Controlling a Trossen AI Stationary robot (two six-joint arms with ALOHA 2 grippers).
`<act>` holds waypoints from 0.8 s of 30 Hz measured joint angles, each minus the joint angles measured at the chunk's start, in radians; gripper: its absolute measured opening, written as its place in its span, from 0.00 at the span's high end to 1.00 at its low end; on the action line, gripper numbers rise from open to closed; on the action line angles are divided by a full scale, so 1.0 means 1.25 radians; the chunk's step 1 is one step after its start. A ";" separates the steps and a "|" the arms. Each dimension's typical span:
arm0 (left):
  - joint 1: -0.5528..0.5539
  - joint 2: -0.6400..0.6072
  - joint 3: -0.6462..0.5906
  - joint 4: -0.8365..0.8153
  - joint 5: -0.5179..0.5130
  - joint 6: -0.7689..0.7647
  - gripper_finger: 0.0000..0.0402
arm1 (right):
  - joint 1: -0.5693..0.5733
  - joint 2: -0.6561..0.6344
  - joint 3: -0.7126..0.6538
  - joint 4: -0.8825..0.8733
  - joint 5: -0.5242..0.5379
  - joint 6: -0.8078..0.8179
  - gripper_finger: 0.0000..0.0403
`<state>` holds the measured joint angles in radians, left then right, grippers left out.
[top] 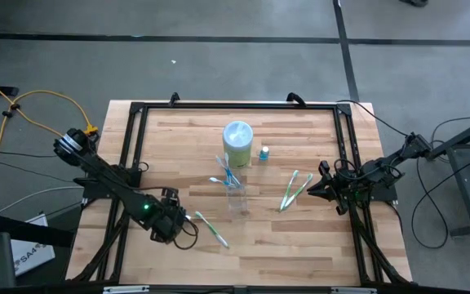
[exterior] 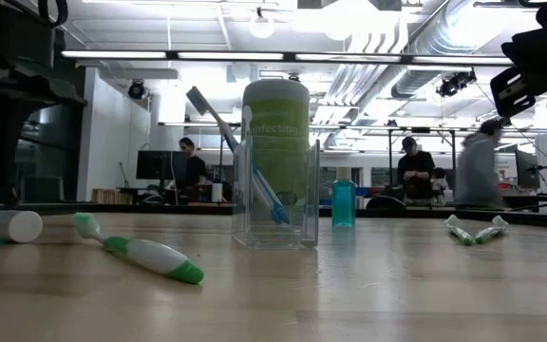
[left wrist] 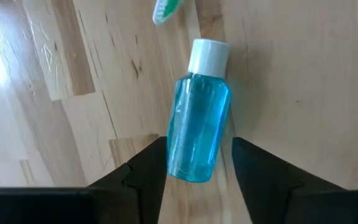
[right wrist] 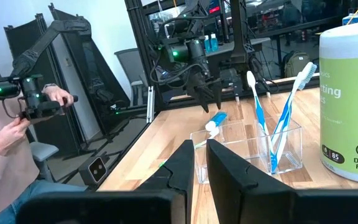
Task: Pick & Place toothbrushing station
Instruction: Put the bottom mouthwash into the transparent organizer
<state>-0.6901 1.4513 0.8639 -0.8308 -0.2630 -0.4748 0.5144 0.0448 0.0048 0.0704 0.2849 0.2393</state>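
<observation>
On canister: "Do Not Flush"

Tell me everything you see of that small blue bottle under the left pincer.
The small blue bottle looks like clear plastic filled with blue liquid, with a white screw cap. It lies on its side on the wooden table, cap toward a green toothbrush. The left pincer stands open astride its base; contact is unclear.
</observation>
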 joint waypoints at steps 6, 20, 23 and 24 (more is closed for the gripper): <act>0.021 0.000 -0.004 0.017 0.004 0.062 0.54 | 0.000 0.000 0.000 0.000 0.000 0.000 0.91; 0.038 0.000 -0.087 0.131 0.062 0.068 0.54 | 0.000 0.000 0.000 0.000 0.000 0.000 0.91; 0.038 0.000 -0.103 0.159 0.062 0.068 0.54 | 0.000 0.000 0.000 0.000 0.000 0.000 0.91; 0.038 0.000 -0.110 0.171 0.062 0.068 0.54 | 0.000 0.000 0.000 0.000 0.000 0.000 0.91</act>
<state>-0.6422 1.4517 0.7268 -0.6172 -0.1856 -0.3902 0.5144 0.0448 0.0048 0.0704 0.2852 0.2390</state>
